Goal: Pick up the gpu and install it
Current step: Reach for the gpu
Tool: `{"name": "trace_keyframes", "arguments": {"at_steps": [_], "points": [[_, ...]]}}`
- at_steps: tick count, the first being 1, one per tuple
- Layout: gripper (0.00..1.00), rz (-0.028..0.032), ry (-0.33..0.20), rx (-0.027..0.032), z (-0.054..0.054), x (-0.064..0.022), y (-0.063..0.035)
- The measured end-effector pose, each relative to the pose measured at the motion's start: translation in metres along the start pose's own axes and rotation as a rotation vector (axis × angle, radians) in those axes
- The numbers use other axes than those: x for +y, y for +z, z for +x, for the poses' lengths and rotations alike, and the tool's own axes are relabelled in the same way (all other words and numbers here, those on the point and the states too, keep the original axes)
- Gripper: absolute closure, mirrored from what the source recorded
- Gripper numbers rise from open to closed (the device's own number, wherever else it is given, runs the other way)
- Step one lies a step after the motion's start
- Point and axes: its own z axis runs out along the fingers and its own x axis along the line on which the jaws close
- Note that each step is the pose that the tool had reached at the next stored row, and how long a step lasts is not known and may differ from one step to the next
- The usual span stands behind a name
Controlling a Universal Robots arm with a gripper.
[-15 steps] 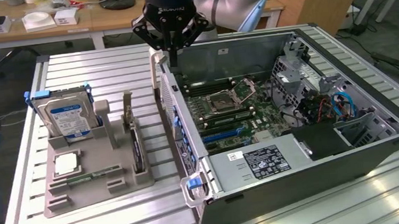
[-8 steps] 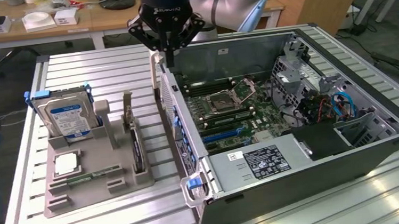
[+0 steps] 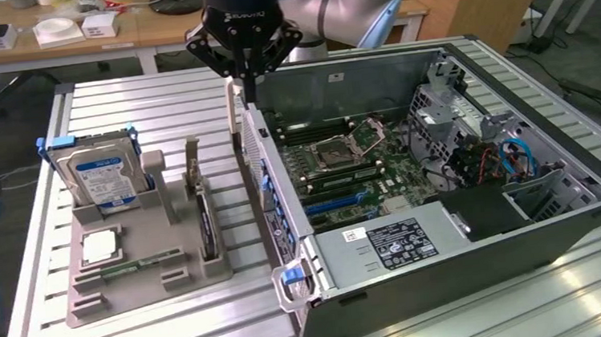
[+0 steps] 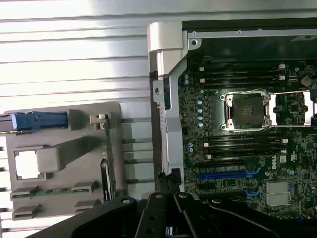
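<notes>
- Gripper (image 3: 244, 78) in the air over the left edge of the open computer case (image 3: 562, 220), at the far side of the scene; jaws pressed fully together, gripping nothing.
- Well apart from the gripper, the gpu (image 3: 204, 216) standing on its long edge in the grey holder tray (image 3: 127, 291), in the slot on the side nearest to the case.
- In the wrist view, the same gpu (image 4: 108, 158) seen edge-on as a thin green strip, with the silver end bracket (image 4: 99, 118) at one end of it.
- Hard drive with blue label (image 3: 102, 178) upright in a blue caddy at the far corner of the tray, to the exterior view's left of the gpu.
- Memory stick (image 3: 137, 267) lying flat in a narrow groove of the tray, and just beside it a small square chip (image 3: 100, 247) with pale top in a square pocket.
- Case lying on its side, to the exterior view's right of the tray, with the motherboard (image 3: 355, 172) facing up.
- On the motherboard, CPU socket (image 3: 347, 143) in the middle and blue expansion slots (image 3: 335, 203) closer to the near end.
- Power supply (image 3: 392, 243) at the near end of the case, label up.
- Tray and case both resting on the slatted aluminium table (image 3: 135, 109).
</notes>
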Motion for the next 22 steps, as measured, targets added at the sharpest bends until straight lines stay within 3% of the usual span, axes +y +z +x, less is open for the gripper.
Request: {"name": "trace_keyframes", "arguments": {"at_steps": [22], "points": [[0.90, 0.0000, 0.000, -0.0001, 0.020, -0.0015, -0.0005]]}}
